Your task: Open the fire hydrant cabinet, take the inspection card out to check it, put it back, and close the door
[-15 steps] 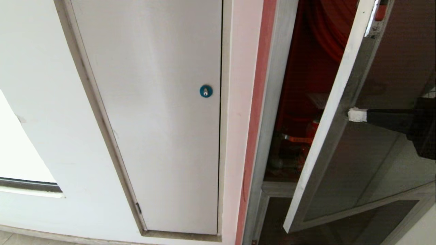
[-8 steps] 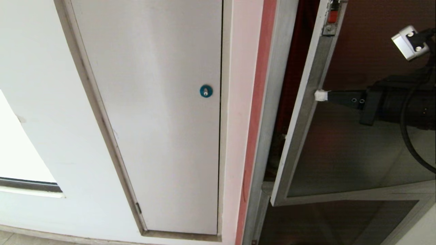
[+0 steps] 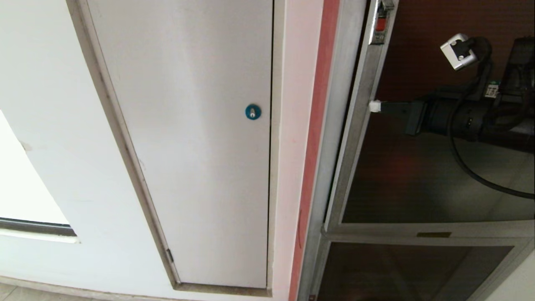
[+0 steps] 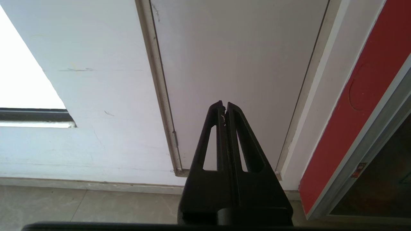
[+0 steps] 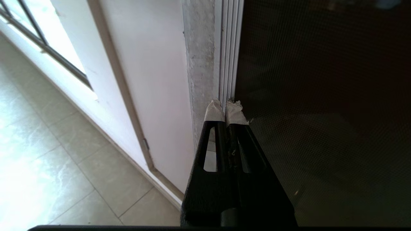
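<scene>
The fire hydrant cabinet (image 3: 334, 125) stands at the right with its silver frame. Its door (image 3: 418, 175), dark tinted glass in a silver frame, lies nearly flush in that frame, and the small red latch (image 3: 380, 24) shows at its top edge. My right gripper (image 3: 375, 106) is shut, and its white-taped tips press against the door's silver edge (image 5: 226, 80); in the right wrist view the right gripper (image 5: 225, 107) holds nothing. My left gripper (image 4: 224, 106) is shut and empty, low down facing the white door. The inspection card is hidden.
A plain white door (image 3: 188, 146) with a round blue lock (image 3: 252, 112) fills the middle. A pink-red strip (image 3: 313, 167) runs beside the cabinet frame. Below the door is a lower dark panel (image 3: 409, 271). Tiled floor (image 5: 64, 160) lies beneath, and a window (image 3: 25, 200) is at the left.
The door has swung from well open to almost flush with the frame, hiding the red interior. My right gripper moved left with it, tips against the door edge.
</scene>
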